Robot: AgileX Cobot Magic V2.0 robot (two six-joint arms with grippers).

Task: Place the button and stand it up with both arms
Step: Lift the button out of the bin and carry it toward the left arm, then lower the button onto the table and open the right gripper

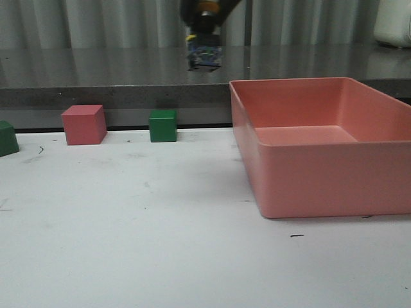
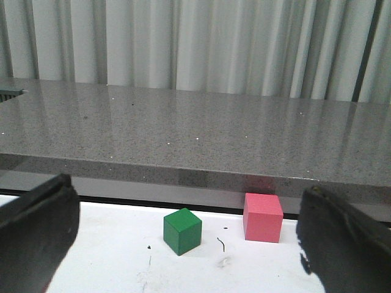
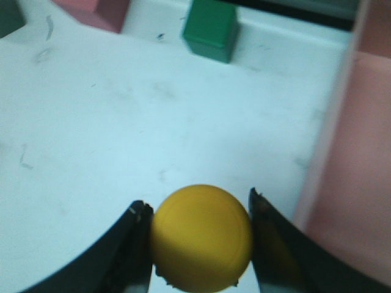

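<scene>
High above the table in the front view, the right arm holds the button [image 1: 204, 55], whose bluish boxy base hangs below dark fingers at the top middle. In the right wrist view the button's yellow domed cap [image 3: 201, 237] fills the gap of my right gripper [image 3: 198, 202], and both black fingers [image 3: 135, 244] press against its sides. White tabletop lies well beneath it. My left gripper [image 2: 188, 189] is wide open with nothing between its fingers [image 2: 36, 232], high over the table's left part. The left arm does not show in the front view.
A large pink bin [image 1: 308, 186] takes up the table's right side, its wall [image 3: 360, 152] close beside the held button. A pink cube [image 1: 83, 124] and a green cube [image 1: 163, 126] stand along the back edge. A second green cube [image 1: 6, 138] sits far left.
</scene>
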